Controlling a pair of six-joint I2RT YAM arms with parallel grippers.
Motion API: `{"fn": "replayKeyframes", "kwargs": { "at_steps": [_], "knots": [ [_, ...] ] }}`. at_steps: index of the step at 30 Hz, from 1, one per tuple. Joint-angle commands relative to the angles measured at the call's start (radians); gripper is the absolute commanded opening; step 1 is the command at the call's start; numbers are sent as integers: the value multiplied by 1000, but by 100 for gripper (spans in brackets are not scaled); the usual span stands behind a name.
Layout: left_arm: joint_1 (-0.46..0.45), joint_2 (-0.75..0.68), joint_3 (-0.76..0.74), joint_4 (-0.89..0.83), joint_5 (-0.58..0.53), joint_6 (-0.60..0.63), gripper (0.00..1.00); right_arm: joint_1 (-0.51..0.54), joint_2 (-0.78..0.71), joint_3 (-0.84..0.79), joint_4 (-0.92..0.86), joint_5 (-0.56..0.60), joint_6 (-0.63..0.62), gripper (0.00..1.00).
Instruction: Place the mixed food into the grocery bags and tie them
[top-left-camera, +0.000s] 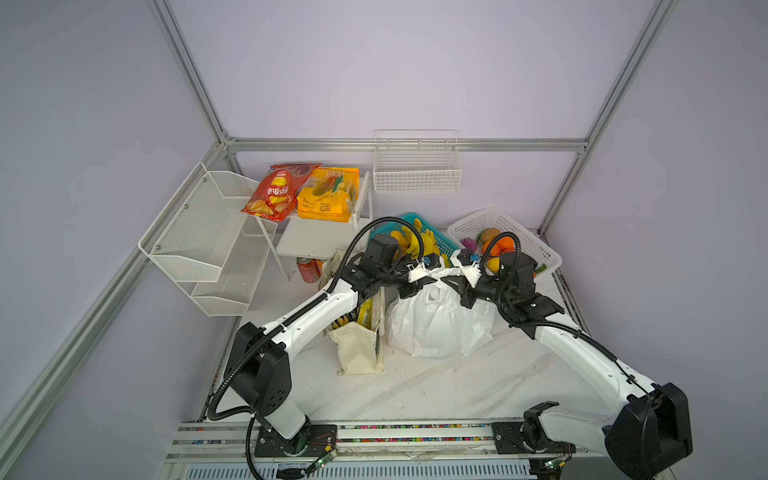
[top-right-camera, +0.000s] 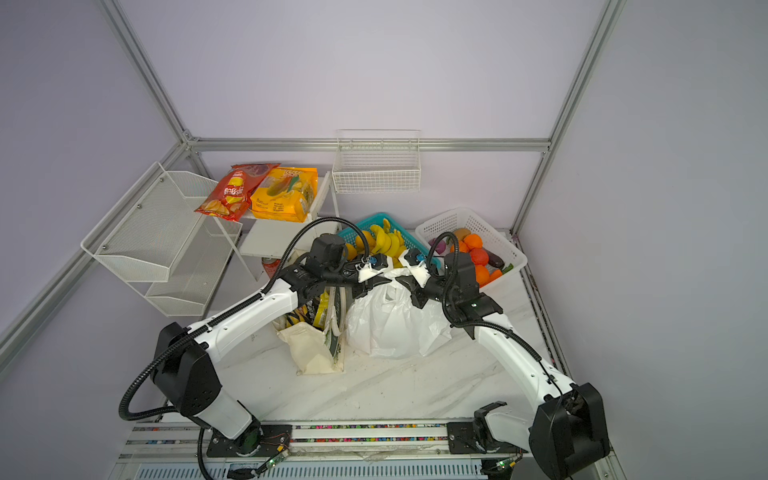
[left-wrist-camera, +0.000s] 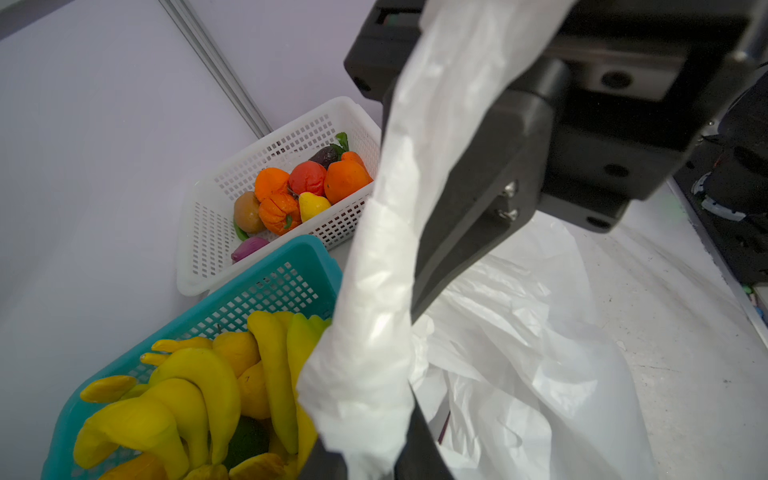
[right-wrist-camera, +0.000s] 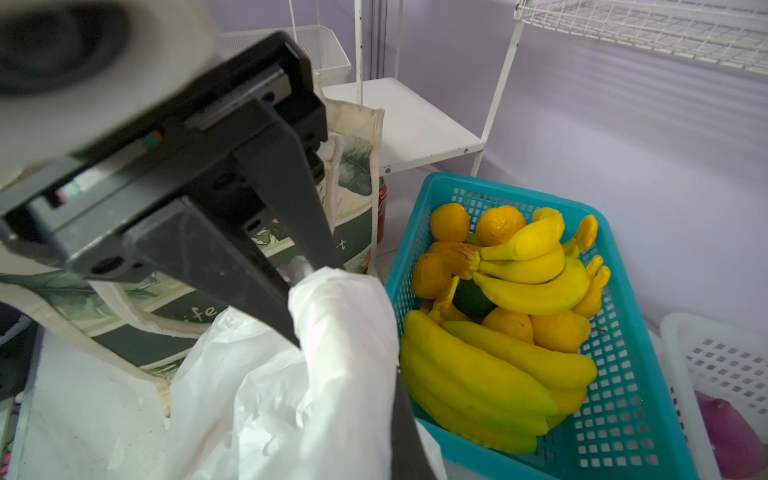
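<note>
In both top views the white plastic bag sits bunched on the desk. It touches the upright canvas tote on its left. The left gripper and the right gripper are close together above the bag's mouth, each at a raised piece of plastic. A top view shows yellow and black packets standing inside the tote. Behind the bags, bananas fill the teal basket. Toy produce lies in the white basket beside it. The red chip bag and the orange-yellow packet rest on the shelf at the back left.

In the left wrist view, a twisted handle of the white plastic bag runs along the left gripper and covers 1 finger. I cannot tell whether it is clamped or let go. The bananas sit in the teal basket, and the toy produce is in the white basket.

In the right wrist view, the right gripper is clenched, its 2 fingers pinching a handle of the white plastic bag. The canvas tote stands behind it. The bananas lie in the teal basket alongside.
</note>
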Motion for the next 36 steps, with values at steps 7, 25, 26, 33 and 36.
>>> {"fn": "replayKeyframes", "kwargs": {
  "at_steps": [7,25,26,33,36],
  "knots": [
    [-4,5,49,-141,-56,46,36,3,-65,12,-18,32,-24,0],
    [-4,-57,-22,9,-64,-203,0,81,-59,33,-57,410,-58,0],
    [-4,-62,-29,20,-65,-229,0,87,-60,27,-43,438,-52,0],
    [-29,-105,-106,59,-26,-353,0,128,-53,-26,113,580,49,0],
    [-46,-130,-141,62,-61,-359,0,136,-61,-56,194,596,94,0]
  ]
}}
